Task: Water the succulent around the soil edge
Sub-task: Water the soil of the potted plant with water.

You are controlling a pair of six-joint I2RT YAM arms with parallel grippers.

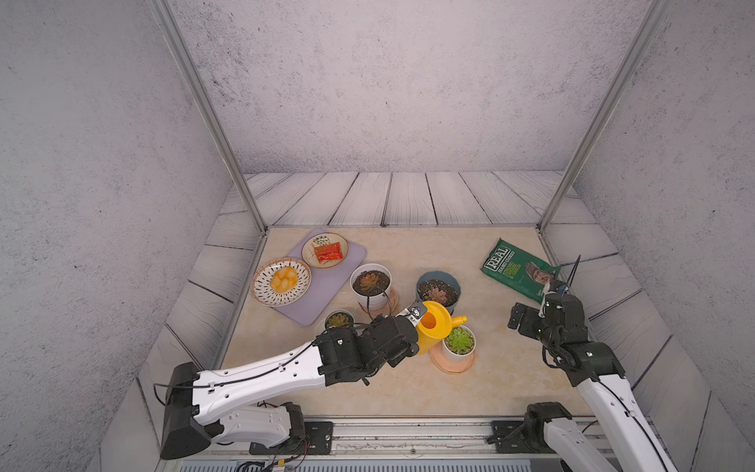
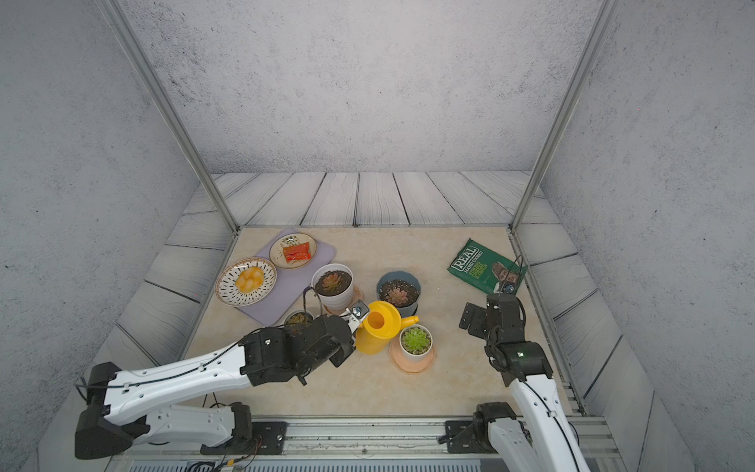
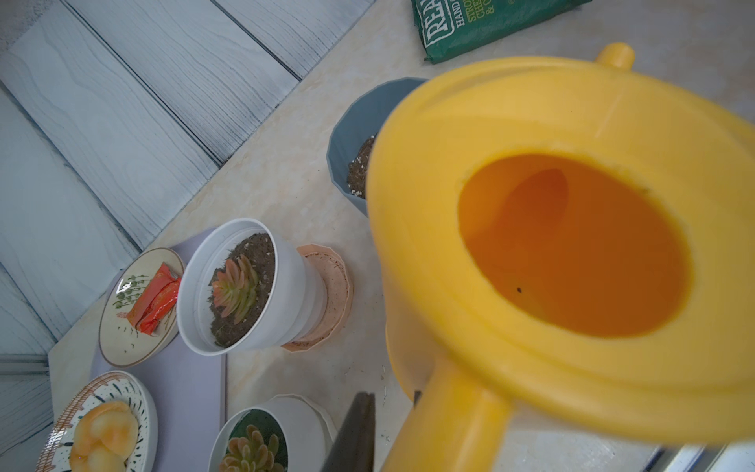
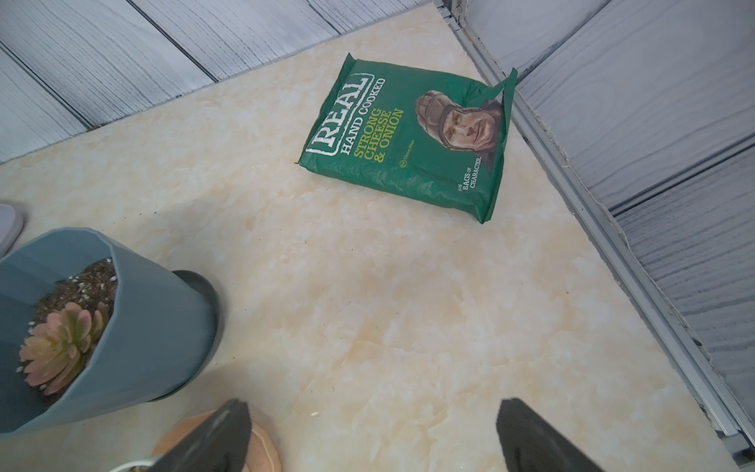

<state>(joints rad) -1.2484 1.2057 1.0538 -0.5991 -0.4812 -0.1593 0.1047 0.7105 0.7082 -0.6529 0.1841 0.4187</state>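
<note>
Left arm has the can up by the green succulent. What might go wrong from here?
1. The spout of the watering can sits near the far rim of the white pot; tipping may wet the green succulent itself or the peach saucer, not the soil edge.
2. The blue pot stands close behind the can; circling could bump it.
3. The left gripper holds only the handle, so the can may swing.

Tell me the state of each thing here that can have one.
watering can: held by its handle, roughly upright, nothing visibly pouring
left gripper: shut on the watering can
right gripper: open, empty
green succulent pot: upright on its saucer
chip bag: lying flat
</note>
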